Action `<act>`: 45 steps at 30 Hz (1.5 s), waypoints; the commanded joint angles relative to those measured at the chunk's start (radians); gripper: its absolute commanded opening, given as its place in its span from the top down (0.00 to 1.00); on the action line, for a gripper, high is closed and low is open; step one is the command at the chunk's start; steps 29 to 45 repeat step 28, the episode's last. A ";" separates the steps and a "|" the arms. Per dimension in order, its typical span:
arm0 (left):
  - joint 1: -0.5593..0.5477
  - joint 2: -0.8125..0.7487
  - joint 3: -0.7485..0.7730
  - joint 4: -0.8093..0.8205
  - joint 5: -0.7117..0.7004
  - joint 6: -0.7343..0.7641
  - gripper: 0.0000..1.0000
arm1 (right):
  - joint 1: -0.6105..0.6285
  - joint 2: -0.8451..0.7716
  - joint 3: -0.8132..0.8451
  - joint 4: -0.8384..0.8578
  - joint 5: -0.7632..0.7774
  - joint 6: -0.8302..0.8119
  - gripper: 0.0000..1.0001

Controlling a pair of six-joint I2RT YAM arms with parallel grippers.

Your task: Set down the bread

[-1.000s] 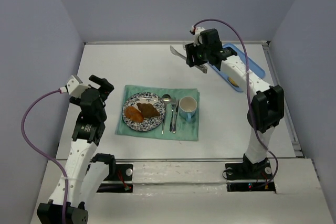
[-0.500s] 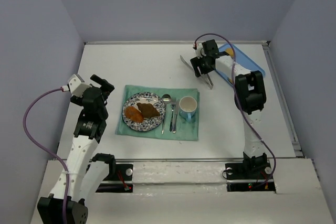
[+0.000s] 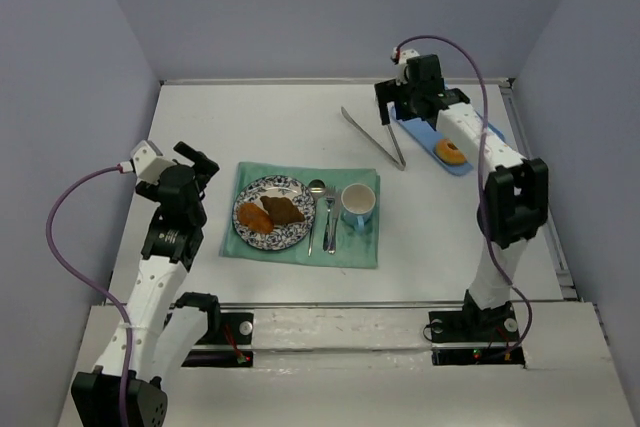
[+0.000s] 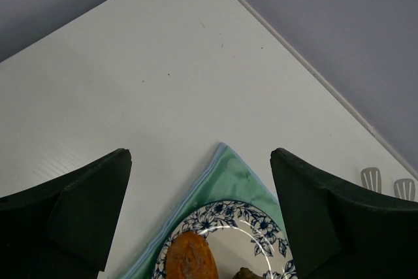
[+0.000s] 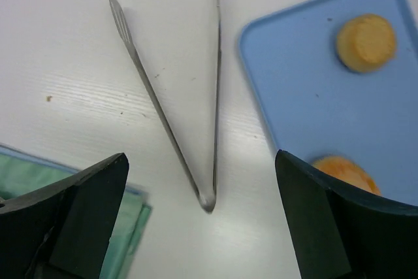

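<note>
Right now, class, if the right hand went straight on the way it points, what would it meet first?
Probably the tongs, which lie centred ahead of the open right hand, though depth is unclear.

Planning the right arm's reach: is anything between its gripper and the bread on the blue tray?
Nothing visible. The open right gripper hangs over the tongs, which lie on the table beside the tray, clear of both bread pieces.

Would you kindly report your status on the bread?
Left end effector open, right end effector open, both empty. Tongs on table beside blue tray. Bread on tray.
</note>
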 commanded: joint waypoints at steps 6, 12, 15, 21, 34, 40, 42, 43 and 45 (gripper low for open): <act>0.003 -0.015 0.012 0.038 0.034 -0.001 0.01 | 0.003 -0.632 -0.611 0.198 0.329 0.465 0.00; 0.003 0.011 0.018 0.044 0.073 -0.019 0.01 | 0.003 -0.999 -0.952 0.196 0.440 0.599 0.00; 0.003 0.023 0.024 0.041 0.105 -0.018 0.01 | 0.003 -1.138 -1.056 0.184 0.431 0.602 0.00; 0.003 0.002 0.018 0.035 0.129 -0.024 0.01 | 0.003 -1.283 -1.077 0.181 0.423 0.620 0.00; 0.003 -0.018 0.019 0.033 0.125 -0.034 0.01 | 0.003 -1.312 -1.092 0.184 0.451 0.613 0.00; 0.003 -0.018 0.019 0.033 0.125 -0.034 0.01 | 0.003 -1.312 -1.092 0.184 0.451 0.613 0.00; 0.003 -0.018 0.019 0.033 0.125 -0.034 0.01 | 0.003 -1.312 -1.092 0.184 0.451 0.613 0.00; 0.003 -0.018 0.019 0.033 0.125 -0.034 0.01 | 0.003 -1.312 -1.092 0.184 0.451 0.613 0.00; 0.003 -0.018 0.019 0.033 0.125 -0.034 0.01 | 0.003 -1.312 -1.092 0.184 0.451 0.613 0.00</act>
